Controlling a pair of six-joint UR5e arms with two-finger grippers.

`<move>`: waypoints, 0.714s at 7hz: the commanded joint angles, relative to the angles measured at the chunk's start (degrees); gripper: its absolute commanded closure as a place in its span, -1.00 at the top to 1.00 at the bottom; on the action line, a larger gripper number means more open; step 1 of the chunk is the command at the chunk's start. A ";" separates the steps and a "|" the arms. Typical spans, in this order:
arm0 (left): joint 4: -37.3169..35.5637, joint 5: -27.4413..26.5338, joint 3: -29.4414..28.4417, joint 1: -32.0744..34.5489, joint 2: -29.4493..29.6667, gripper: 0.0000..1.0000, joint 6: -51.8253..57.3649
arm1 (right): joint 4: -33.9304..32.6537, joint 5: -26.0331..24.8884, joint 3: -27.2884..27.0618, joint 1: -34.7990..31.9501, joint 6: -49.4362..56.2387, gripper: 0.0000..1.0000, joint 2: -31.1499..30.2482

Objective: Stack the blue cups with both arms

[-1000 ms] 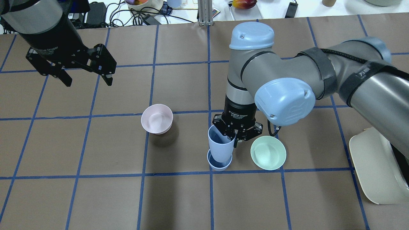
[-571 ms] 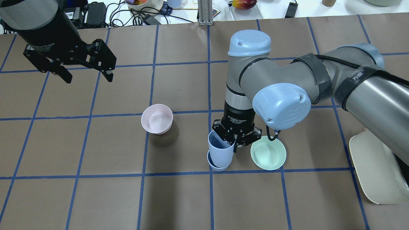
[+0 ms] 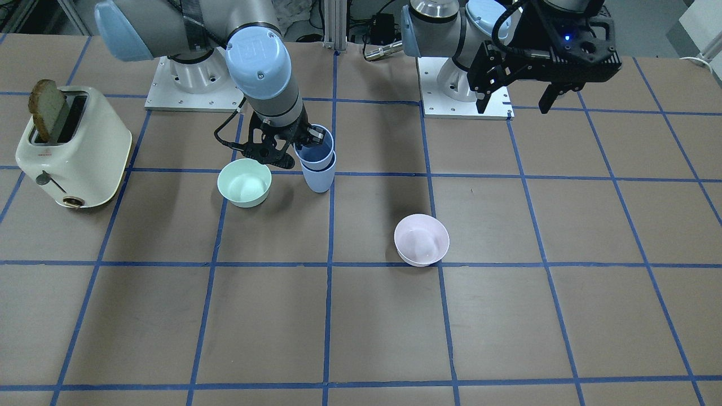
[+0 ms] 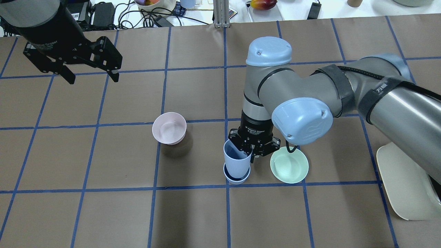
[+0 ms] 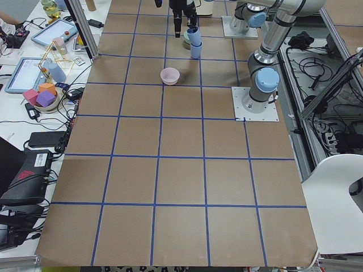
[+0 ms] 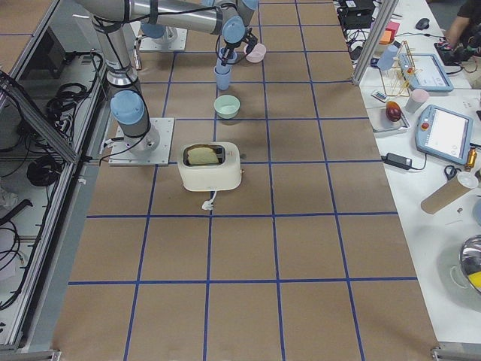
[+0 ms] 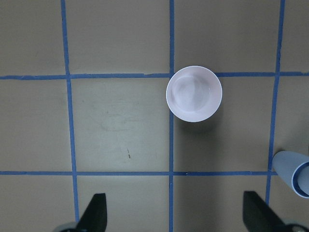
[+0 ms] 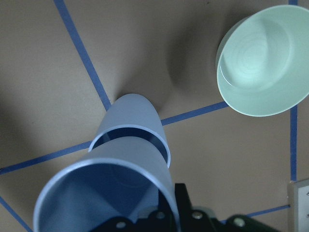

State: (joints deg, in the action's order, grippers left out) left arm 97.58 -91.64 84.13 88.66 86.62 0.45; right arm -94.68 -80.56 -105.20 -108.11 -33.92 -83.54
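My right gripper (image 4: 253,151) is shut on the rim of the upper blue cup (image 4: 237,159), with one finger inside it. That cup stands part way inside the lower blue cup (image 4: 236,178), which rests on the table. The front view shows the upper cup (image 3: 314,152) nested in the lower cup (image 3: 318,177). The right wrist view shows the held cup (image 8: 96,193) over the lower cup (image 8: 135,113). My left gripper (image 4: 92,79) is open and empty, raised at the far left, well away from the cups.
A mint-green bowl (image 4: 289,164) sits just right of the stacked cups, close to the right gripper. A pale pink bowl (image 4: 169,128) sits to their left. A cream toaster (image 3: 73,149) with a slice of bread stands at the table's right end.
My right gripper has lowered the held cup deeper into the lower cup. My left gripper has stayed at the far left.
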 commanded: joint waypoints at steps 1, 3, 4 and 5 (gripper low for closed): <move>-3.17 -0.47 0.68 -0.24 1.25 1.00 0.60 | -0.51 -0.03 -2.11 0.00 -0.35 0.05 -0.05; -4.33 -0.30 0.33 -0.24 1.80 1.00 0.35 | -1.29 -0.12 -1.24 0.09 -0.18 0.88 -0.22; -5.72 -0.21 0.33 -0.24 1.97 1.00 0.17 | -1.65 -1.08 0.41 0.96 0.34 0.93 -0.22; -5.47 -0.64 -0.11 -0.33 0.32 1.00 0.43 | -2.09 -4.57 3.82 2.53 1.83 1.00 -0.05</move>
State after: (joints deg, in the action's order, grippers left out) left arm 92.47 -91.99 84.35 88.39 88.08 0.77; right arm -96.22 -82.10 -104.63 -107.11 -33.42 -83.69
